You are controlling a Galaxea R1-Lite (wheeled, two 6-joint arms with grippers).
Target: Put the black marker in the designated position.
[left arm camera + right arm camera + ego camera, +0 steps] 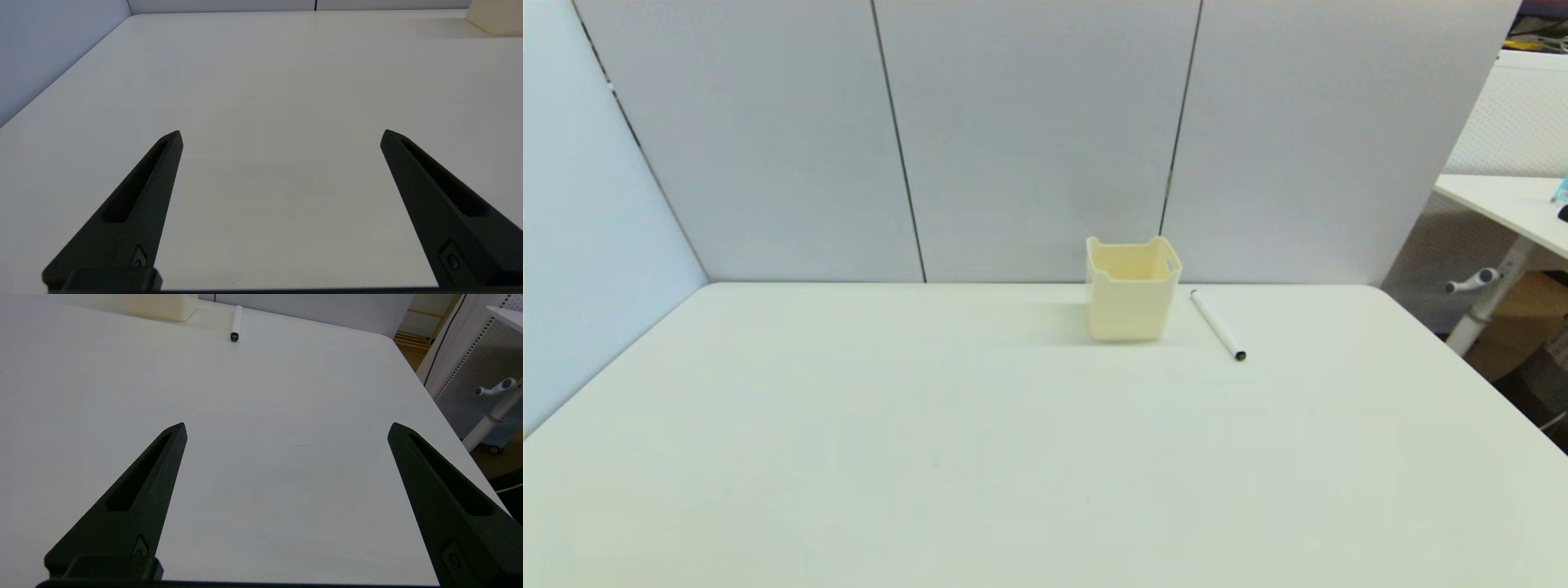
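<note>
Black marker point(1217, 324) lies flat on counter point(931, 449), centre-right of head frame, just beside cream bin point(1131, 290), not touching. Both pincers spread, empty, w/ right pincer point(286, 428) nearer: approach across the barrel, pinch mid-length, avoid nudging bin. Left pincer point(280, 132) idle.

table point(980, 457): we see a smooth white top with a soft, low sheen.
cream bin point(1132, 287): it looks to us like thin moulded plastic, smooth, slightly translucent at the walls.
black marker point(1218, 324): we read a smooth white plastic barrel with a black end cap that looks glossy.
left gripper point(281, 134): we see matt black plastic fingers with a fine, even texture.
right gripper point(287, 426): the same matt black plastic to our eyes.
back panels point(1029, 131): we see flat, matt pale grey boards.
</note>
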